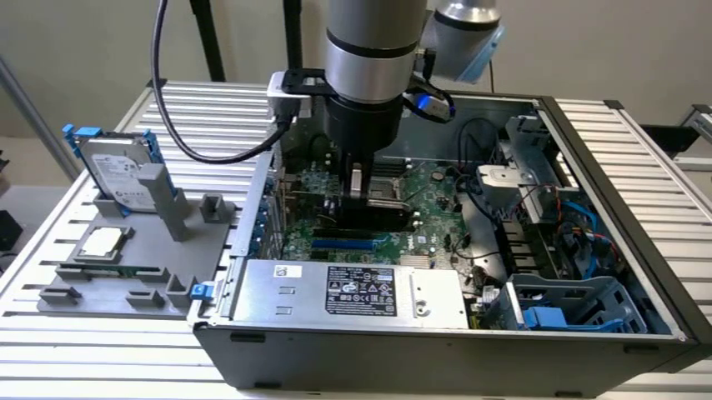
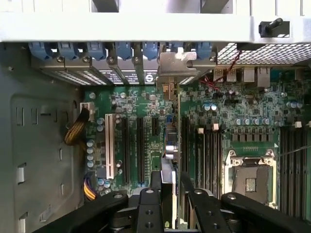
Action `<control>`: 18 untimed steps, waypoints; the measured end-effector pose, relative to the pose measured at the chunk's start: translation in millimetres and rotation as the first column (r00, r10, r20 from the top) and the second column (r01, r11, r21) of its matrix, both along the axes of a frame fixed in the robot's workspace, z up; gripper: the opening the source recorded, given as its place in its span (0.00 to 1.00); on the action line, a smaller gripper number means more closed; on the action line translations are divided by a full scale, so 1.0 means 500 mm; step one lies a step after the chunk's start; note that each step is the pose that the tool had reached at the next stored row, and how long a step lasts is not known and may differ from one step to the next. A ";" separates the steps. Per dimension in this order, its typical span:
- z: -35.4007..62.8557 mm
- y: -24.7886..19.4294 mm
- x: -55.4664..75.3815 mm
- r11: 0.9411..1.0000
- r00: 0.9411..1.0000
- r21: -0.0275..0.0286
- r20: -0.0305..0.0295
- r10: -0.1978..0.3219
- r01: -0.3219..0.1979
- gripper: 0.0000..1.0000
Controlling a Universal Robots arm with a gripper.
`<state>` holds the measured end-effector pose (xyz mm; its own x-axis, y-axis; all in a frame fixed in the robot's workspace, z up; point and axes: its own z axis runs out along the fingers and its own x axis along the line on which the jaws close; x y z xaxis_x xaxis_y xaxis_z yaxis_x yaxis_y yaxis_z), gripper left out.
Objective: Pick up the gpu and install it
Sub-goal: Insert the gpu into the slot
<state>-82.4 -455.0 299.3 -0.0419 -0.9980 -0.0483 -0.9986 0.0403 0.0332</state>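
Observation:
My gripper (image 1: 358,193) reaches down into the open computer case (image 1: 579,150) over the green motherboard (image 1: 428,187). It is shut on the gpu (image 1: 362,218), a dark flat card held upright on its edge among the expansion slots. In the wrist view the gpu (image 2: 169,145) appears edge-on between the two black fingers (image 2: 156,182), running up to its silver bracket (image 2: 177,65) at the case's rear slot openings. The card sits low against the board, beside the long black slots (image 2: 140,145); whether it is seated I cannot tell.
A grey fixture (image 1: 67,296) at the exterior view's left carries a silver hard drive with blue rails (image 1: 120,171), a processor chip (image 1: 100,243) and a memory stick (image 1: 112,271). The power supply (image 1: 345,292), processor socket (image 2: 250,182), cables (image 1: 556,225) and drive cage (image 1: 568,308) crowd the case.

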 end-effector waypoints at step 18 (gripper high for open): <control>-0.068 0.0083 -0.017 1.000 1.000 0.000 0.011 0.000 0.000 0.00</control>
<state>-91.1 -450.9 265.1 -0.0413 -0.9980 -0.0488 -0.9989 0.0402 0.0224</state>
